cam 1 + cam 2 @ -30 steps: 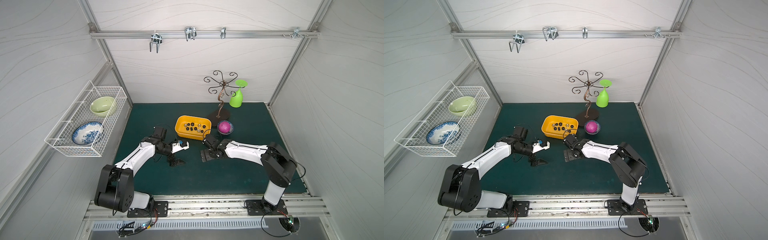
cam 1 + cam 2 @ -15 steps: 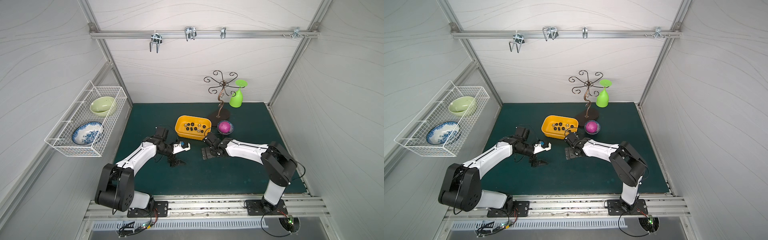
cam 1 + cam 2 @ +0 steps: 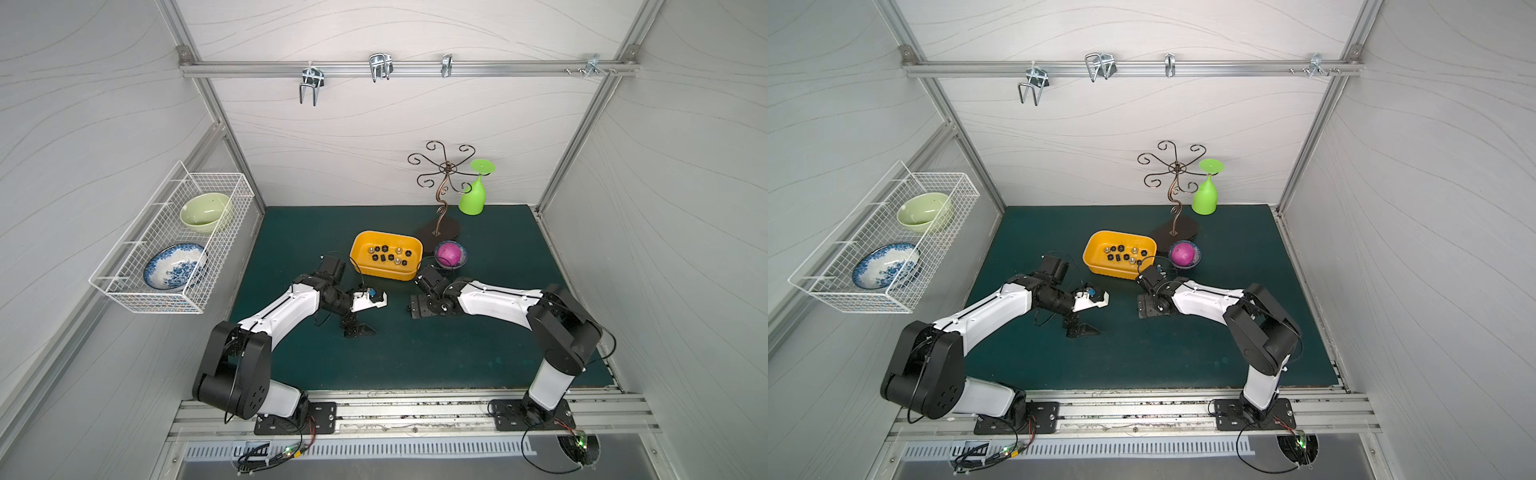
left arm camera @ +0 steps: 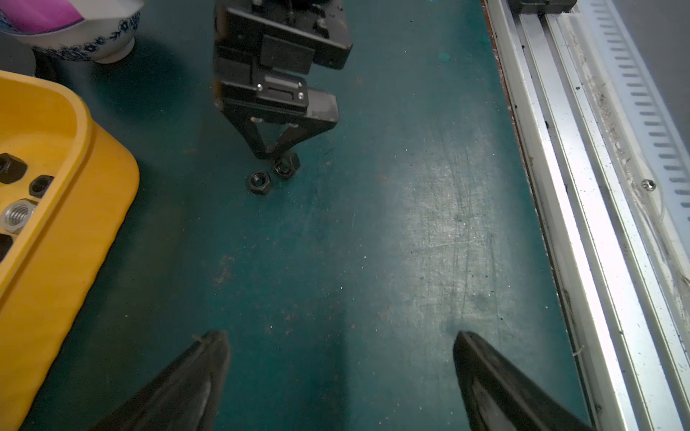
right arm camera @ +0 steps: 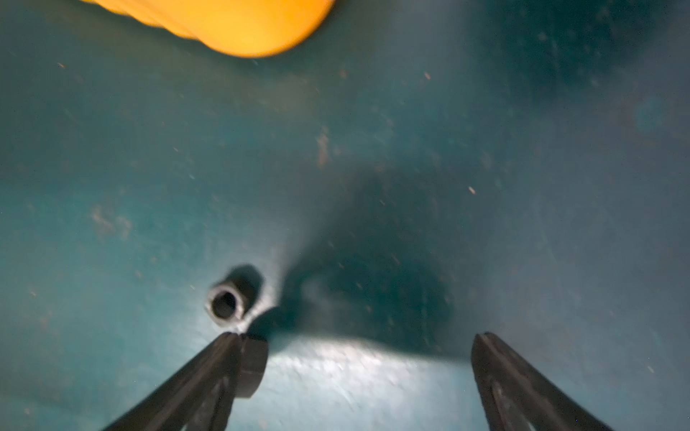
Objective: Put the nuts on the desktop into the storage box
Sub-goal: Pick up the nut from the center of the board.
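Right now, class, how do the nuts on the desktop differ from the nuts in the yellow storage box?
On the desktop, the loose nuts are two, both black; in the storage box, the boxed nuts are many, black and silver. Loose nuts sit close together; boxed nuts spread out. All are small hex nuts.

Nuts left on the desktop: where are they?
In the left wrist view, two black nuts lie side by side on the desktop, near the storage box, at one finger of the open right gripper.

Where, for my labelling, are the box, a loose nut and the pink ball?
Box [image 3: 382, 274]: a top view, front wall.
Loose nut [image 4: 259, 182]: left wrist view, its middle.
Pink ball [image 3: 449, 253]: a top view, its middle.
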